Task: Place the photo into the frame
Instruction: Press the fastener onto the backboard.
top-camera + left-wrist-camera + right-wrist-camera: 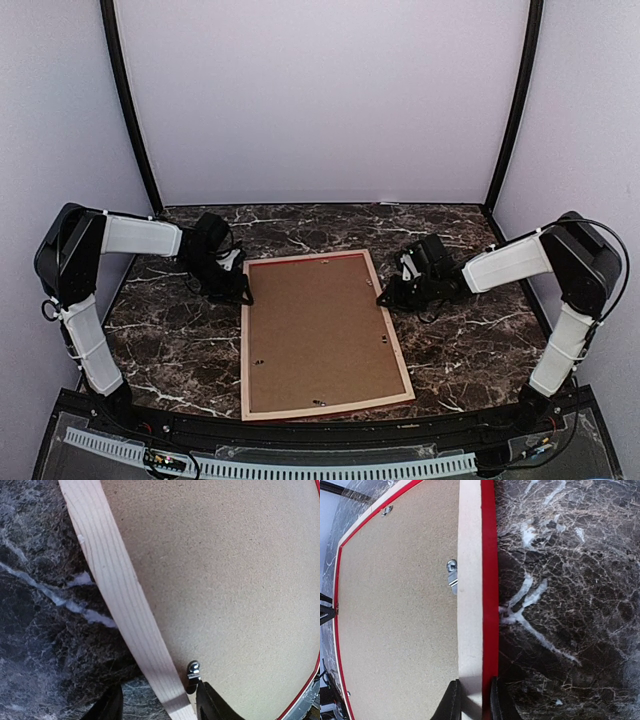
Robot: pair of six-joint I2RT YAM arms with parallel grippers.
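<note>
The frame (244,340) lies face down in the middle of the table, pale wood back up, red showing along its edges. A plain brown backing board (320,330) fills it. The photo is hidden. My left gripper (238,290) is at the far end of the left rail. In the left wrist view it (159,707) is open astride the pale rail (120,595), the outer finger clear of the wood and the inner finger beside a metal clip (193,672). My right gripper (388,297) is at the right rail. In the right wrist view it (472,705) is shut on that rail (470,580).
The table is dark marble (480,340) with white veins, walled by pale panels at the back and sides. Small metal clips (452,575) sit along the inner edge of the frame's rails. Both arm bases stand at the near edge.
</note>
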